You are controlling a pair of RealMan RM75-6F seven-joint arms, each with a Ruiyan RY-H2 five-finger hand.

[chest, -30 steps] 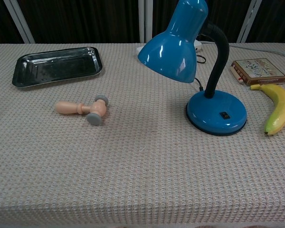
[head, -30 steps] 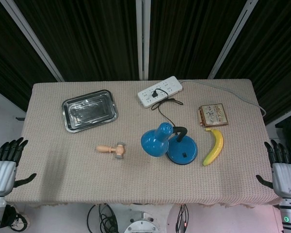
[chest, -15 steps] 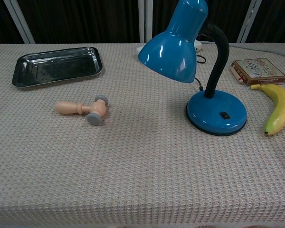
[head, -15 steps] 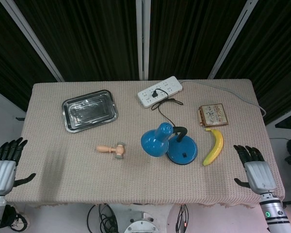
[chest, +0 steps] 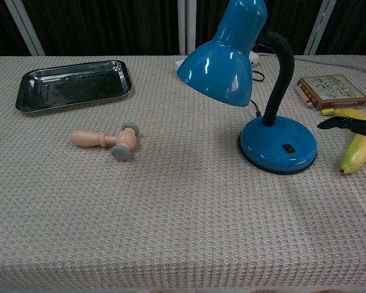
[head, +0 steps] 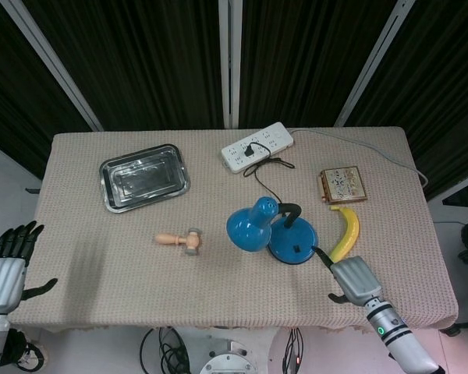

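My right hand hovers over the table's front right, just below the yellow banana and beside the blue desk lamp's base. Its index finger points out, the other fingers are curled and hold nothing. In the chest view its dark index finger reaches in from the right edge across the banana; whether it touches it I cannot tell. My left hand hangs off the table's left edge, fingers apart and empty; the chest view does not show it.
The blue lamp bends its shade to the left. A small wooden mallet lies left of it. A metal tray sits at the back left, a white power strip at the back, and a patterned box above the banana.
My right hand has come in from off the table's right edge to the front right, beside the lamp base and the banana. The left hand has stayed put.
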